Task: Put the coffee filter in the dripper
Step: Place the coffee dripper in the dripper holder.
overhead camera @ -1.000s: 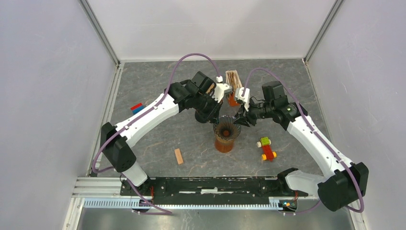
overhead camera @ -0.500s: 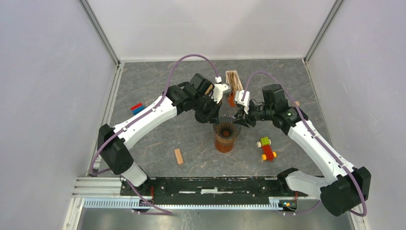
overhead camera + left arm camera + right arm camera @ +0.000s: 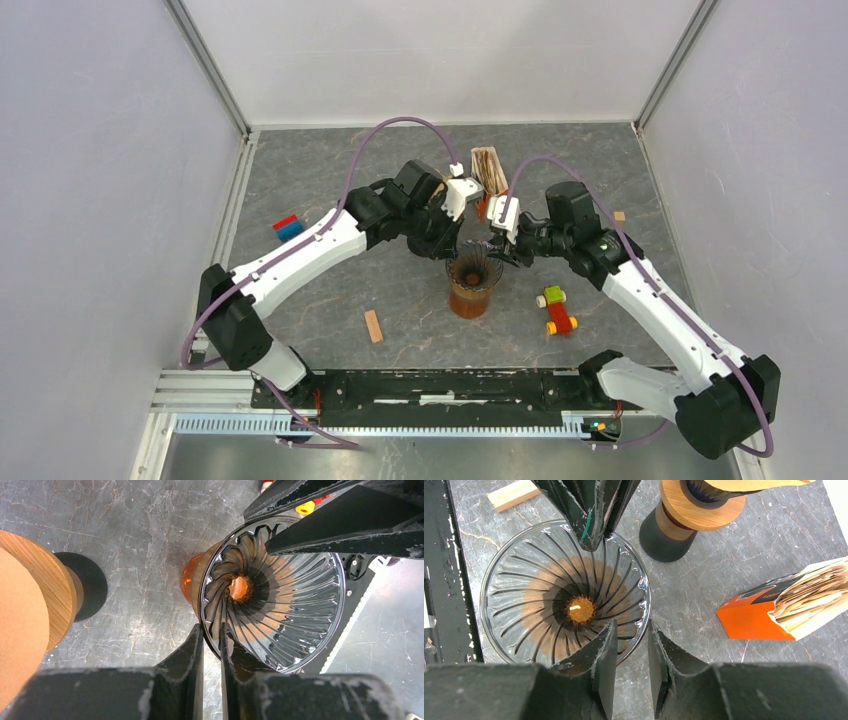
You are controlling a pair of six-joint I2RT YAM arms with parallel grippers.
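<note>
Dripper rim sits between each arm's jaws; actual contact unclear.

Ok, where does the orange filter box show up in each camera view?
Top external: the filter box is in the upper centre of the picture.
Left wrist: not in it.
Right wrist: the filter box is at the right edge, middle height.
Shared landmark: the glass dripper, seen in all three views.

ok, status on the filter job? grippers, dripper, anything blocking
Left gripper pinching dripper rim; right gripper astride opposite rim, grip unclear. Dripper empty, filters in their orange box. Both grippers crowd the cone mouth.
</note>
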